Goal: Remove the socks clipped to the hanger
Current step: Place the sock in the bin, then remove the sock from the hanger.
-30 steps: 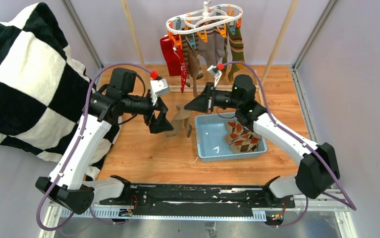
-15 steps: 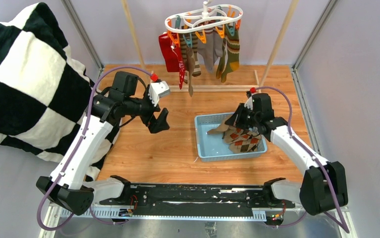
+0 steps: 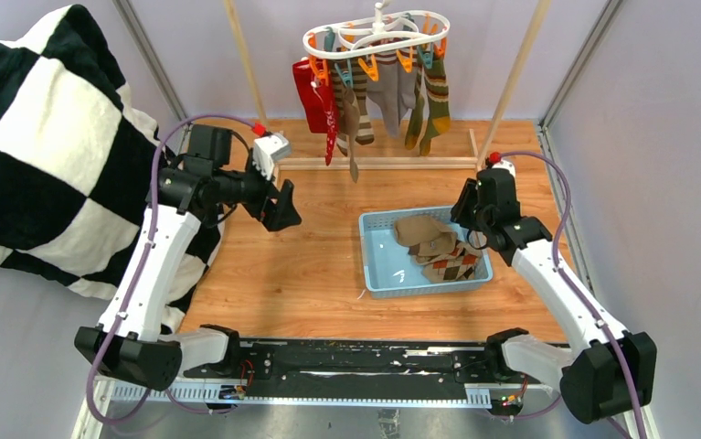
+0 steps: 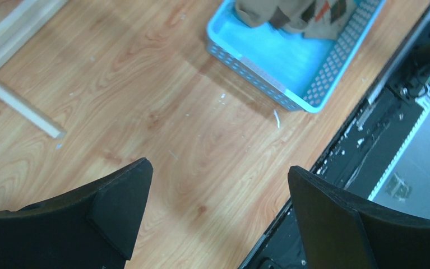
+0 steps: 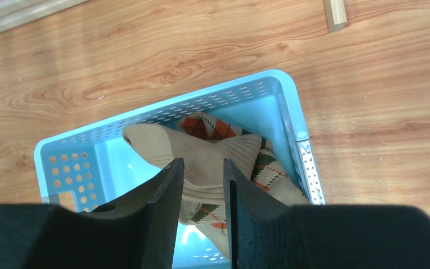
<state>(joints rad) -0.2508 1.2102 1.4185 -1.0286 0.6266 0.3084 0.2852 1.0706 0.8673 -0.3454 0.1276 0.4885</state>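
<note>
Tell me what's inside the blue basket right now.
A tan sock lies on top of argyle socks, toward the right side of the basket; the left side is bare blue floor. How many argyle socks lie under it is hidden.

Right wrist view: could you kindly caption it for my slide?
Right gripper, jaws slightly apart, above tan sock on argyle socks in blue basket.

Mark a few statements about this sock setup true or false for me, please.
1. Several socks hang clipped on the hanger. True.
2. The blue basket is empty. False: a tan sock and argyle socks lie in it.
3. The left arm has its jaws wide open, holding nothing. True.
4. The right arm grips a red sock in its jaws. False: they stand slightly apart above the basket, holding nothing.
</note>
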